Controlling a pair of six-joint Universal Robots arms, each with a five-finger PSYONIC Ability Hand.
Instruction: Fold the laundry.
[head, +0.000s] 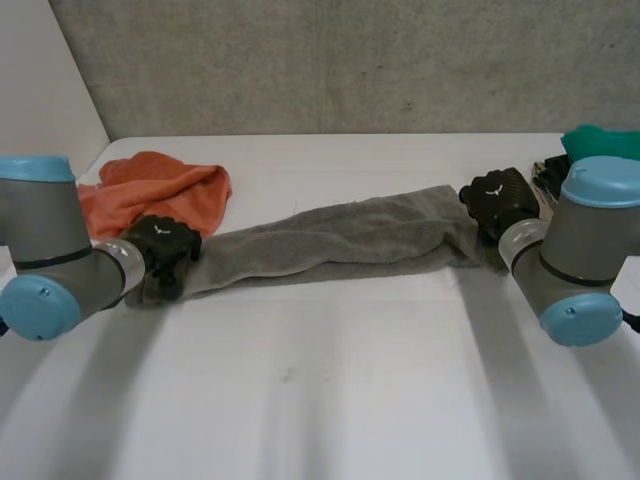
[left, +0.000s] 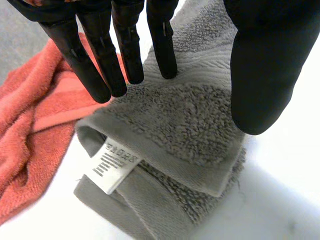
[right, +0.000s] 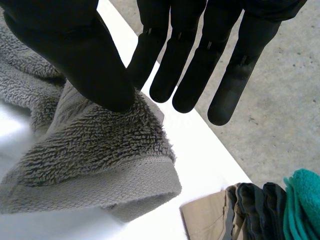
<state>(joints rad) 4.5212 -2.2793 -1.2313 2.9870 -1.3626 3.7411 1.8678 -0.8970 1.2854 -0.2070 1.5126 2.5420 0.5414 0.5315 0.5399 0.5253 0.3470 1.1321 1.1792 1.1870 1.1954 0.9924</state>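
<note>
1. Here's the grey towel (head: 340, 240): plain mid-grey, no print, with a flatter ribbed band in the same grey near its end.
2. Its label (left: 111, 169) is white with dark printed lines.
3. By the counter's left edge, the orange towel (head: 160, 190) is a warm coral, with one smooth stripe of the same shade.
4. The counter (head: 330, 400) is plain white.
5. The left hand (head: 160, 250) and right hand (head: 497, 200) are black all over, and the fingers (left: 97, 60) are glossy black.
6. The left arm (head: 45, 230) and right arm (head: 590, 240) are grey with light-blue caps.
7. At the counter's right edge lie a teal cloth (head: 605, 142), a tan cloth (right: 205, 220) and a dark grey cloth (right: 255, 207).
8. The wall (head: 350, 60) is mottled grey.
</note>
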